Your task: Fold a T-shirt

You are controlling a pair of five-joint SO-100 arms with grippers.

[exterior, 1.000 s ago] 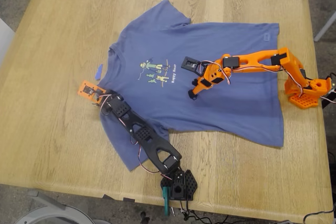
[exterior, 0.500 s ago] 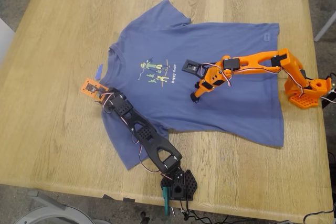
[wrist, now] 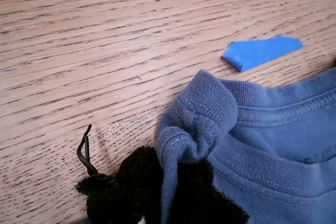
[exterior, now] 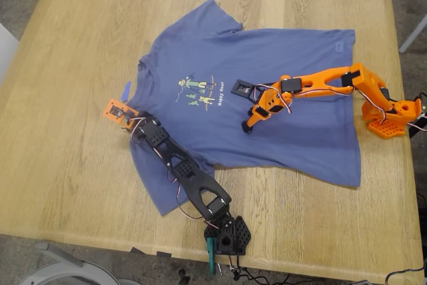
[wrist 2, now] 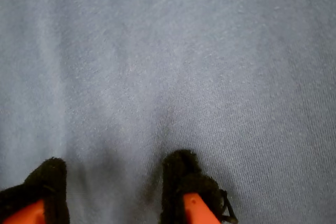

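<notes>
The periwinkle T-shirt (exterior: pixel 267 98) lies spread flat on the wooden table, its cartoon print (exterior: pixel 198 91) facing up. My first gripper (exterior: pixel 135 125), on the black arm, sits at the collar on the exterior view's left. It is shut on a bunched fold of the collar (wrist: pixel 197 124), held between its black pads (wrist: pixel 131 187). My second gripper (exterior: pixel 247 125), on the orange arm, rests on the shirt's middle. Its black-padded fingertips (wrist 2: pixel 184 182) stand apart on smooth fabric (wrist 2: pixel 173 66), open and holding nothing.
A small blue scrap (exterior: pixel 125 90) (wrist: pixel 260 51) lies on bare wood just off the collar. The orange arm's base (exterior: pixel 387 117) stands at the exterior view's right table edge, the black arm's base (exterior: pixel 227 233) at the near edge. Bare tabletop (exterior: pixel 67 45) surrounds the shirt.
The orange arm has dropped lower, bringing its gripper down onto the shirt's middle. The black arm has shifted slightly at the collar, keeping its hold.
</notes>
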